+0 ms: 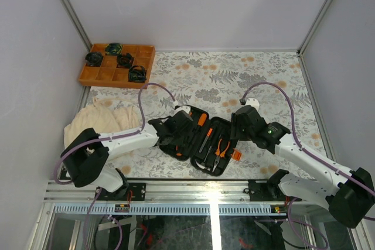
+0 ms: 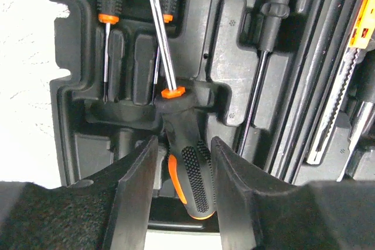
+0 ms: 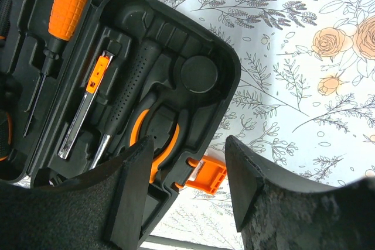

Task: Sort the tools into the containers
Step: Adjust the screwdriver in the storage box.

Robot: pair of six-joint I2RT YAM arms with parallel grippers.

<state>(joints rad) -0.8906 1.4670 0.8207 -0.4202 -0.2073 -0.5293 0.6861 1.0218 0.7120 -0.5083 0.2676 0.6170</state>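
Note:
The black tool case (image 1: 224, 131) lies open between my arms. My left gripper (image 1: 176, 137) hangs over its left half, closing on the black-and-orange handle of a screwdriver (image 2: 190, 174); the shaft slants across two smaller screwdrivers (image 2: 106, 10) seated in their slots. My right gripper (image 3: 187, 185) stands open astride the case's right rim (image 3: 231, 86) by the orange latch (image 3: 208, 177), with nothing held. One finger (image 3: 132, 197) is over the pliers (image 3: 161, 144), the other over the tablecloth. A hammer (image 3: 126, 95) lies in the right half and a big orange-handled screwdriver (image 3: 67, 4) in the left.
An orange gridded tray (image 1: 117, 62) with round black-green coils sits at the back left. A crumpled cream cloth (image 1: 96, 121) lies left of the case. A utility knife (image 3: 88, 106) rests in the case. Grey walls close in the flowered table (image 1: 258, 74).

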